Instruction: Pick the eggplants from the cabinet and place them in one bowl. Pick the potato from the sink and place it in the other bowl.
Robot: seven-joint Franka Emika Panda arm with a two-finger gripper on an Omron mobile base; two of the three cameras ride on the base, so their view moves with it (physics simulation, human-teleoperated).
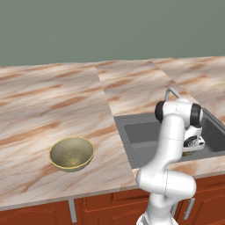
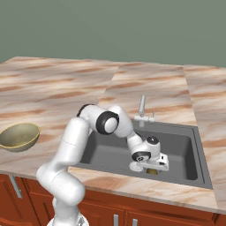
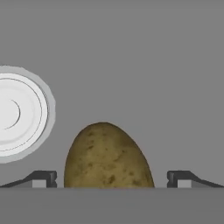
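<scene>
The potato (image 3: 108, 157), an olive-brown speckled lump, lies on the floor of the dark grey sink (image 2: 176, 145). My gripper (image 3: 111, 179) is lowered into the basin right over it, open. One fingertip (image 3: 41, 178) stands on each side of the potato with a clear gap. From the base views the hand hides most of the potato (image 2: 152, 171), and only a sliver of it (image 1: 188, 153) peeks out below the gripper (image 1: 193, 147). The olive-tan bowl (image 1: 71, 154) with a pale rim stands empty on the counter left of the sink. The eggplants, the cabinet and the wide bowl are out of view.
A white round drain (image 3: 17, 113) sits in the sink floor just beside the potato. The slim silver faucet (image 2: 142, 108) rises at the sink's back edge. Marbled counter (image 1: 52, 101) surrounds the basin, with reddish-brown drawer fronts (image 2: 145, 216) below.
</scene>
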